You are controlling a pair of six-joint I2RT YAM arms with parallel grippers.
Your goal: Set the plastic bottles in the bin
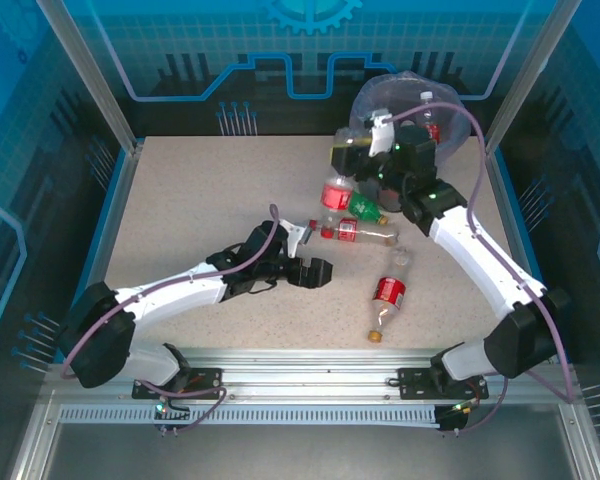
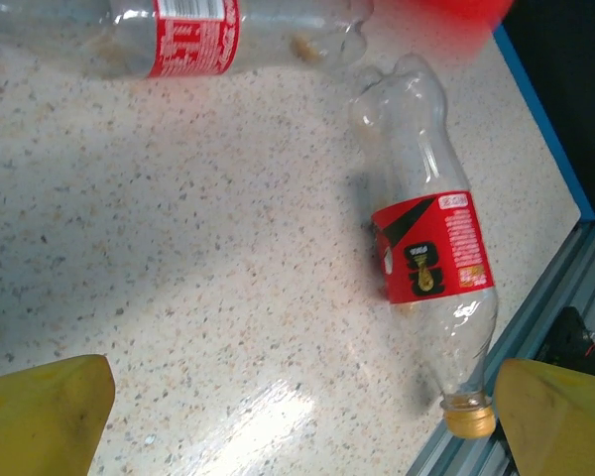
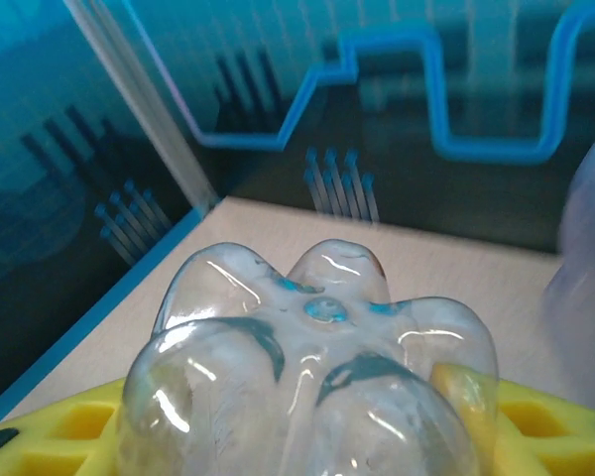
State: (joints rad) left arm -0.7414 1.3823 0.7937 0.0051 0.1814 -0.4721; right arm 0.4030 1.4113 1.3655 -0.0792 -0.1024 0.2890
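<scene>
Near bottle (image 1: 388, 291) lies lower right of centre, gold cap toward the bottom edge. Left gripper (image 1: 312, 272) at centre, fingers spread wide, empty. Beyond it, second bottle (image 1: 357, 233) lying flat, then green bottle (image 1: 366, 208). Right gripper (image 3: 307, 436) clamps held bottle (image 1: 336, 192) near bin (image 1: 377, 100), upper right.

The right claw (image 3: 299, 428) clamps a clear bottle (image 3: 317, 327), its base facing the camera.
</scene>
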